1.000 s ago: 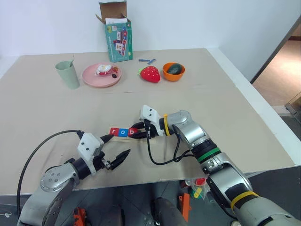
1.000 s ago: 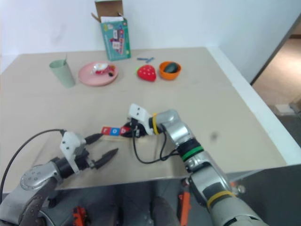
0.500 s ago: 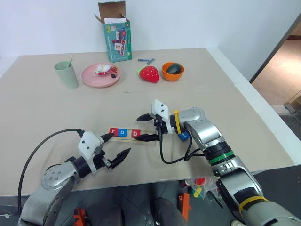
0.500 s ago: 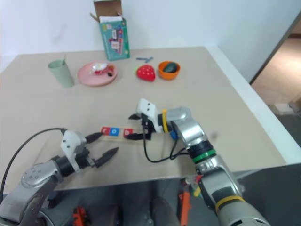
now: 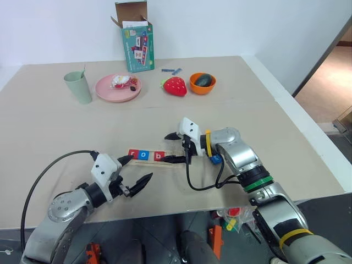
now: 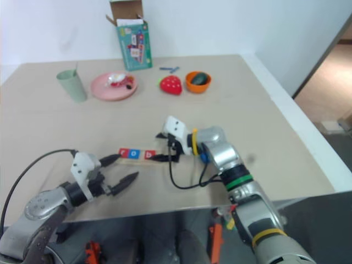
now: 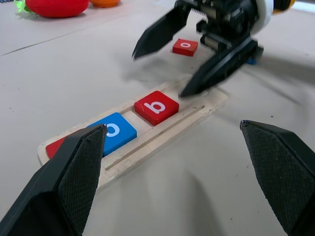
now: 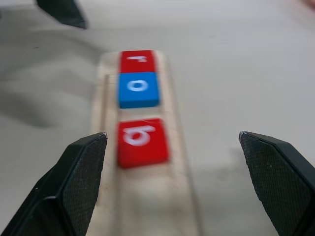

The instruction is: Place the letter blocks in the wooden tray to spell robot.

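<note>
On the table point(image 5: 264, 118), three letters sat in the wooden tray point(image 7: 206, 105), with two more to go.

Near the front edge the tray lay with its long axis across the robot's front, the red r block point(image 8: 137, 61) at the robot's left end, then the blue o block point(image 8: 138, 89), then the red b block point(image 7: 156, 107) set a little apart. The right gripper point(image 5: 175, 147) hovered just past the tray's empty end, jaws spread wide and holding nothing; the left gripper point(image 5: 138, 170) waited beside the other end, jaws released too. A second red o block point(image 7: 185, 46) lay loose behind the right gripper. To my eye the next pick should take that o by its edges, keep it flat, and seat it in the groove close against the b.
</note>
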`<action>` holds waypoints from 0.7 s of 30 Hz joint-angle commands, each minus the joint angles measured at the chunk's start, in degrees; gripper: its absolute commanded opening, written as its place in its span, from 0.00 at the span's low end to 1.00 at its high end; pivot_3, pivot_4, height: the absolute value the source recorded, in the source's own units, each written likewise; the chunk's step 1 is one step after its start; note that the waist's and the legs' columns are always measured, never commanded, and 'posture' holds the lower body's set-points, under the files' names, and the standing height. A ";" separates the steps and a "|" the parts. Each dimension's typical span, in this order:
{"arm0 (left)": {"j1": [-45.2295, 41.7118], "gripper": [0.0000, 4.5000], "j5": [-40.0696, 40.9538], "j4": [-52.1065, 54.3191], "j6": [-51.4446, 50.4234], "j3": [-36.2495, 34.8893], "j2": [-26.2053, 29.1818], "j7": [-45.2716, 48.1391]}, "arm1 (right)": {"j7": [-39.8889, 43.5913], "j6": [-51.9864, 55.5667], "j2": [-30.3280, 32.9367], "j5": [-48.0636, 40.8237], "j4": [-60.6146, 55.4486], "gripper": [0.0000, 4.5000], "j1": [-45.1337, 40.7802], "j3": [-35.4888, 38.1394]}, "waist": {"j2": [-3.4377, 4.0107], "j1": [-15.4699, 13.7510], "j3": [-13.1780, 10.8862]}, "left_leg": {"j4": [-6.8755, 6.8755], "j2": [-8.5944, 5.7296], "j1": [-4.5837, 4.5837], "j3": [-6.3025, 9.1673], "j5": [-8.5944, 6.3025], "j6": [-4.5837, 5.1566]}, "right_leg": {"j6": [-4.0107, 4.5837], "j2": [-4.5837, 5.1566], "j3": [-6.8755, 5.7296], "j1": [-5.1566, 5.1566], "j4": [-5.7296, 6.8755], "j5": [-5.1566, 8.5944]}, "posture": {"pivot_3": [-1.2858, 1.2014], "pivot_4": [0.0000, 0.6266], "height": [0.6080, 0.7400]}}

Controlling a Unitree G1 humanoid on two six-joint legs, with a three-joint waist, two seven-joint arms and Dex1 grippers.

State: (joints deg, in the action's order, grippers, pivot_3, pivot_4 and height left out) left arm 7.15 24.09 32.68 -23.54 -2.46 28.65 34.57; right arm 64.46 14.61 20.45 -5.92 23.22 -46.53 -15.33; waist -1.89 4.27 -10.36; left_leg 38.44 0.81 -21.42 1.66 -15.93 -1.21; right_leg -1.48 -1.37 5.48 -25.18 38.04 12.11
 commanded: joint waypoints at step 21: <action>-4.59 1.00 0.73 3.01 -0.16 3.91 3.43 5.41 | -1.61 1.58 11.85 -3.64 -3.71 0.99 2.33 9.48 | 0.04 0.15 -0.03 | 0.00 0.03 0.02 -0.07 0.00 0.01 | -0.02 -0.08 0.10 0.00 0.00 0.01 | 0.52 0.24 1.00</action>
State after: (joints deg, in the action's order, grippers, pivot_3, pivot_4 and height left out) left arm 3.23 24.27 34.41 -24.09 1.78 31.46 39.40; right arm 63.12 17.55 31.87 -9.70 19.24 -42.97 -6.79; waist -1.85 4.42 -10.39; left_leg 38.44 0.83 -21.40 1.58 -15.93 -1.20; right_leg -1.51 -1.44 5.59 -25.18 38.04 12.12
